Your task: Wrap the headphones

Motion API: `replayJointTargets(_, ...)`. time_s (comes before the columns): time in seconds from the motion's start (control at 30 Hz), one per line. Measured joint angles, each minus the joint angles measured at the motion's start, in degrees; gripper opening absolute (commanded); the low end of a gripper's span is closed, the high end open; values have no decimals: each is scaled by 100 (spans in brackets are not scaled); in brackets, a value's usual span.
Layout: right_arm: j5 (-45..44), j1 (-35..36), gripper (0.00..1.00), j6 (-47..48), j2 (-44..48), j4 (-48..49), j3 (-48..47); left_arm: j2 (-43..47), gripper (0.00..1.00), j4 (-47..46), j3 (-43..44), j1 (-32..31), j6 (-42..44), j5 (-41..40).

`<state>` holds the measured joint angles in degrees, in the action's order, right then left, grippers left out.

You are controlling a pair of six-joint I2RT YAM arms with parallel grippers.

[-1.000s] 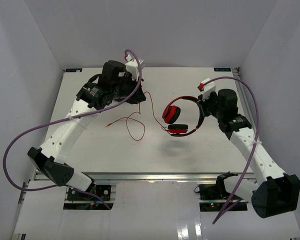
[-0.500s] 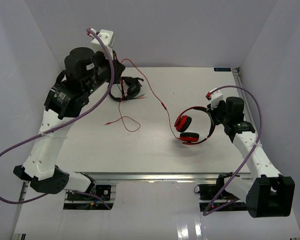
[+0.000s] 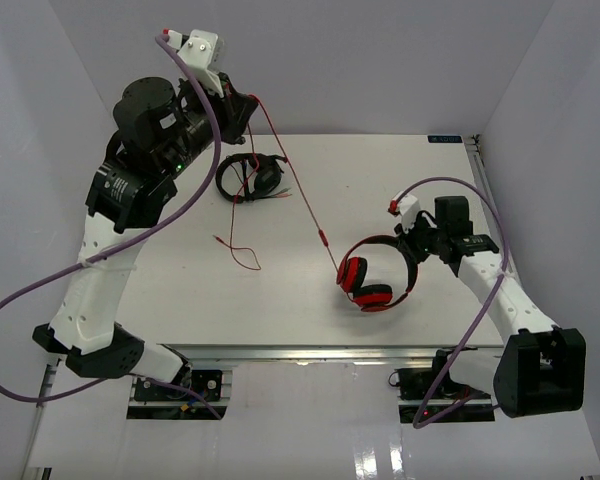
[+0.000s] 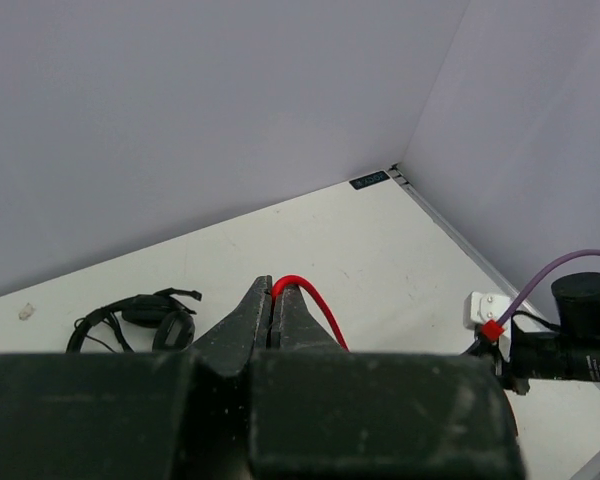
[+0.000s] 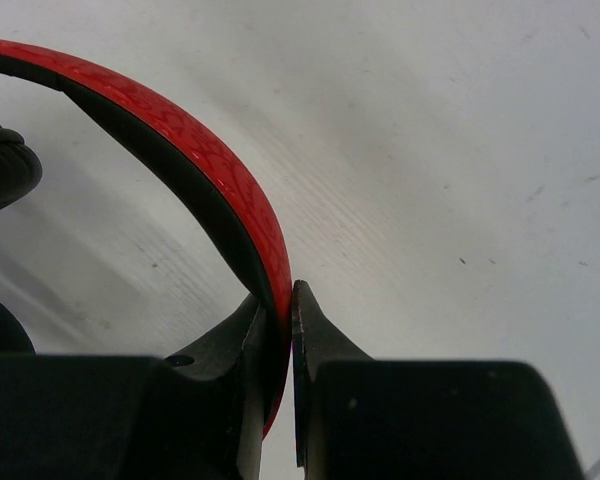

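The red headphones (image 3: 372, 278) hang at the right of the table, ear cups low at the left. My right gripper (image 3: 412, 252) is shut on their red headband (image 5: 220, 180), which passes between the jaws in the right wrist view. The thin red cable (image 3: 298, 185) runs from the ear cups up and left to my left gripper (image 3: 252, 102), raised high at the back left. That gripper (image 4: 275, 290) is shut on the cable (image 4: 315, 305). The cable's loose end (image 3: 242, 255) trails on the table.
Black headphones (image 3: 250, 177) lie at the back left of the table, also in the left wrist view (image 4: 135, 318). White walls enclose the table on three sides. Purple hoses loop off both arms.
My left gripper has risen further with the cable, pulling it taut. My right gripper has moved toward the front with the headphones.
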<state>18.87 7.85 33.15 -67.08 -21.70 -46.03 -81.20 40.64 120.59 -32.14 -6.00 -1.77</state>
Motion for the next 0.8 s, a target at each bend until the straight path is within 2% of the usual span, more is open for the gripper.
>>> replayJointTargets(0.23,378,800,8,256,215,-386,-8,-472,0,-137,109,0,9,119)
replayJointTargets(0.8,1403,835,8,718,1123,-787,-47,-526,0,-358,-494,6,265,-76)
